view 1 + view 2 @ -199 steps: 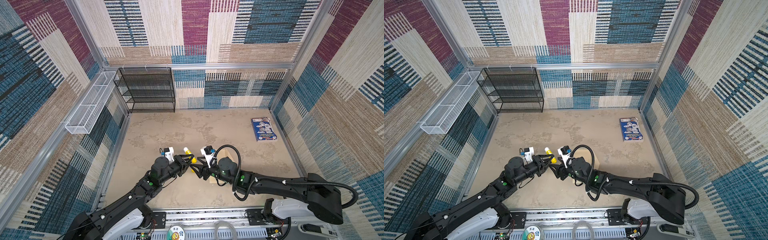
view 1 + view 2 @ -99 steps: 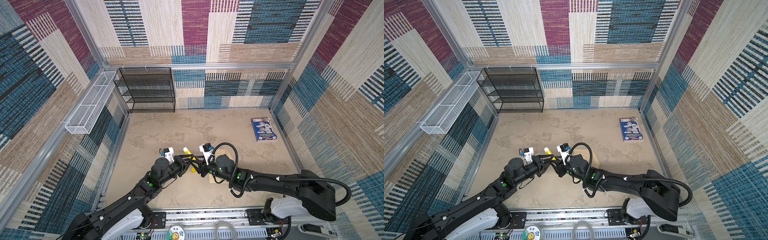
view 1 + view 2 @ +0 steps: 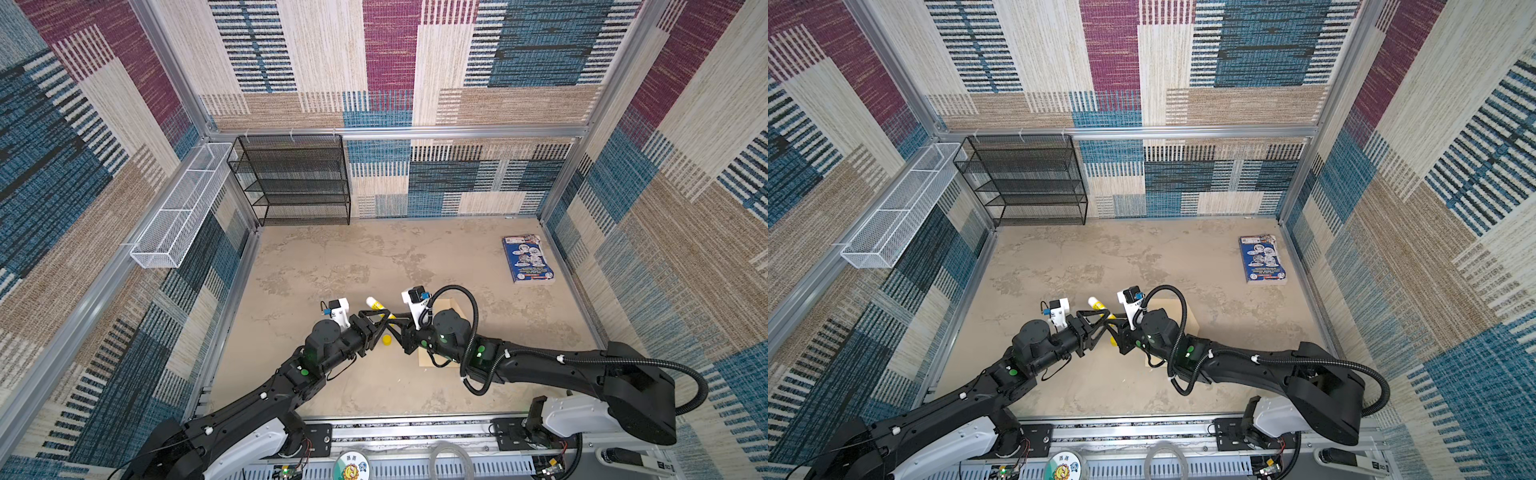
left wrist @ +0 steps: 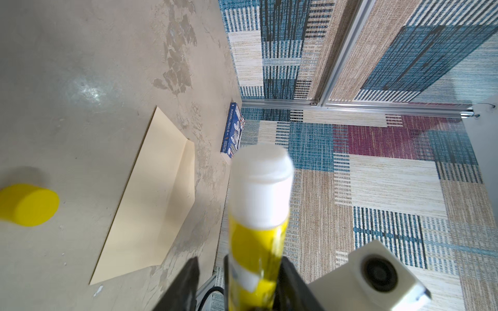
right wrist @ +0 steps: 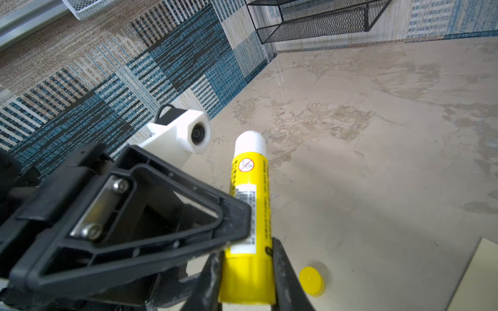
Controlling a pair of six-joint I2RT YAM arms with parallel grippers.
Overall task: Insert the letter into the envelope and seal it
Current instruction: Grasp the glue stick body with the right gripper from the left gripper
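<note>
The tan envelope (image 4: 156, 194) lies flat on the table, with a fold line near one end. In both top views the right arm covers most of the envelope (image 3: 454, 306). The letter is not in view. Both grippers meet over the table's middle at a yellow and white glue stick (image 5: 249, 215). My right gripper (image 5: 246, 253) is shut on the stick's yellow end. My left gripper (image 4: 239, 262) is open around the glue stick (image 4: 260, 194), one jaw standing clear of it. A loose yellow cap (image 3: 387, 339) sits on the table below them.
A glossy blue booklet (image 3: 528, 258) lies at the back right by the wall. A black mesh shelf (image 3: 291, 178) stands at the back left. A white wire basket (image 3: 178, 208) hangs on the left wall. Patterned walls enclose the table.
My right gripper has moved in leftward and shut on the glue stick. My left gripper, shut on the stick before, has opened its jaws.
</note>
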